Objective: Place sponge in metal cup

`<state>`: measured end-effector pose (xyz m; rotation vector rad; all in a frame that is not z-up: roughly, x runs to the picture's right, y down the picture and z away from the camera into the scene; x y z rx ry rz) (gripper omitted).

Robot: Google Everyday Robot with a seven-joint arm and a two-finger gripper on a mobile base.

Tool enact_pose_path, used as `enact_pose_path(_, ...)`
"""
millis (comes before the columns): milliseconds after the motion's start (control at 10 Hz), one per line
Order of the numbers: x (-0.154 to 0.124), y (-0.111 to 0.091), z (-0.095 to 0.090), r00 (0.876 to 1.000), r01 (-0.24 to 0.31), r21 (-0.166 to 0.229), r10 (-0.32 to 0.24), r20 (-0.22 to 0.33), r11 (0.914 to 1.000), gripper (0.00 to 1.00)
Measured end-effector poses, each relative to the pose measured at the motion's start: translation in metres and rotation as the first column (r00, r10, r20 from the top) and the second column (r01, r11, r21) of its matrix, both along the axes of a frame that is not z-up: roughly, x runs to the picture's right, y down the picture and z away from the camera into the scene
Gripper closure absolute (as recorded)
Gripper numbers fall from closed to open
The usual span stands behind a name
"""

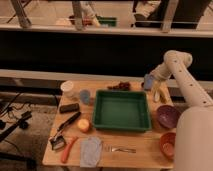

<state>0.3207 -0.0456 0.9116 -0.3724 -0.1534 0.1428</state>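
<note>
A small grey-blue cup [85, 96], seemingly the metal cup, stands upright left of the green tray [106, 123]. A blue-grey object [148, 81], possibly the sponge, is at the table's back right corner. My gripper [150, 80] is right at this object, reaching in from the right on the white arm [176, 66]. Whether the gripper holds the object does not show. The cup is far to the left of the gripper, across the tray.
Behind the cup stands a white cup [67, 88], with a black block [69, 107] in front. A yellow item [157, 94], purple bowl [168, 116] and orange bowl [169, 144] sit right. An orange fruit [83, 125], brush [64, 134], grey cloth [91, 151] and fork [120, 149] lie in front.
</note>
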Motion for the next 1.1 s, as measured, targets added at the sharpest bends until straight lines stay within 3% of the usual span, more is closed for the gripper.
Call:
enact_pose_path(500, 0.003, 0.007, 0.009, 1.0, 0.009, 0.016, -0.009, -0.018, 0.9998, 0.94)
enact_pose_path(1100, -0.012, 0.0, 0.014, 1.0, 0.023, 0.045, -0.022, -0.019, 0.9987, 0.94)
